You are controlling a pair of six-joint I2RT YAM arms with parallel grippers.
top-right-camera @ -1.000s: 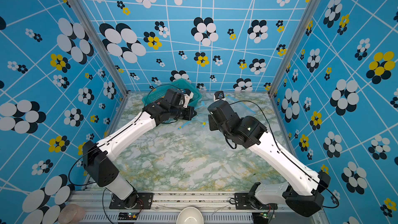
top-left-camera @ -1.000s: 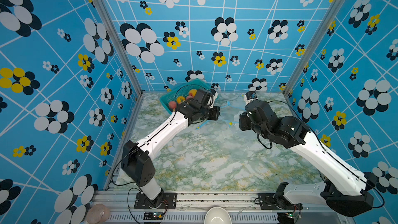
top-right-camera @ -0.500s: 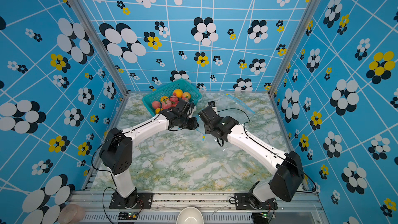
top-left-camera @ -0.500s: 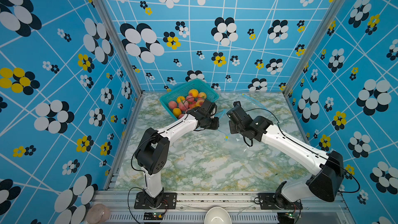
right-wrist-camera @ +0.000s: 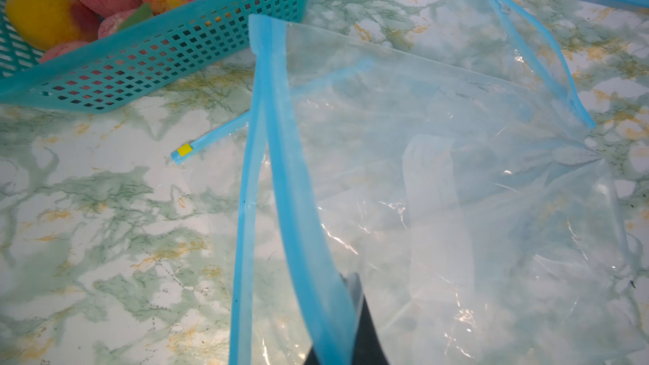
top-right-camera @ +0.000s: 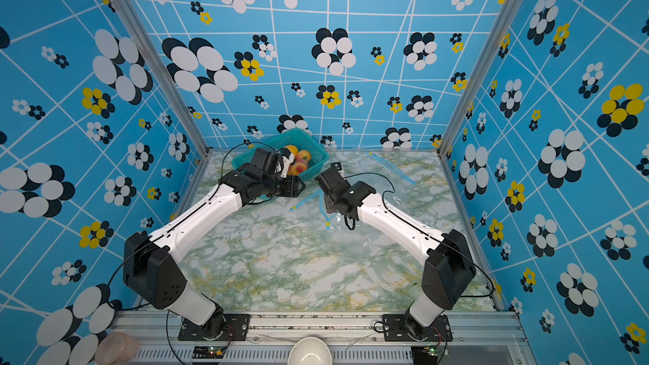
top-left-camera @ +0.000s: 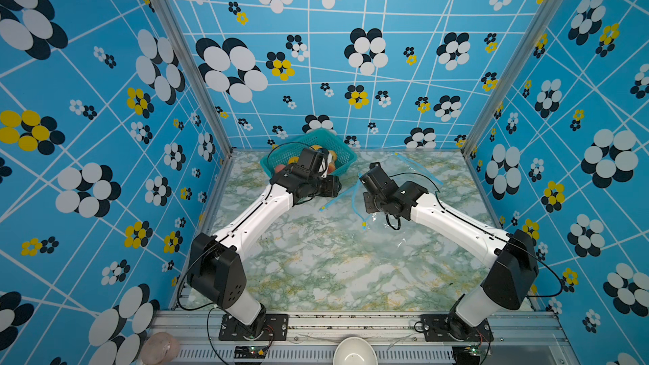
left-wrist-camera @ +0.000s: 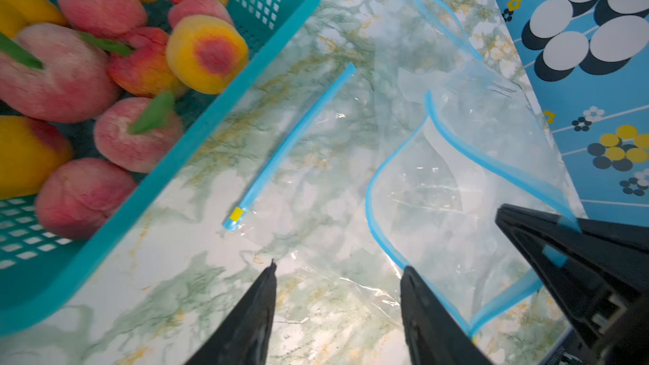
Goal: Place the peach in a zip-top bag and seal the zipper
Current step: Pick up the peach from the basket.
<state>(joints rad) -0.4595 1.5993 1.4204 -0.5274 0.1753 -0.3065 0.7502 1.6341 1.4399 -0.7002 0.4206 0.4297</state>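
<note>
Several peaches (left-wrist-camera: 207,54) lie in a teal basket (left-wrist-camera: 224,114) at the back of the table, which both top views show (top-left-camera: 339,150) (top-right-camera: 309,142). My left gripper (left-wrist-camera: 339,268) (top-left-camera: 329,167) hangs open just in front of the basket, over the marble top, with nothing between its fingers. My right gripper (right-wrist-camera: 351,286) (top-left-camera: 363,181) is shut on the blue zipper rim (right-wrist-camera: 281,156) of a clear zip-top bag (right-wrist-camera: 439,170). It holds that rim lifted off the table, and the bag's mouth gapes open. No peach is in the bag.
A second clear bag lies flat beside the basket, its blue zipper strip (left-wrist-camera: 291,142) ending in a yellow tab. A third bag (top-left-camera: 418,166) lies at the back right. Patterned walls close three sides. A white bowl (top-left-camera: 354,352) sits on the front rail.
My left gripper's jaws have opened from shut. Both arms have shifted near the basket, and the right gripper stays shut on the bag's rim.
</note>
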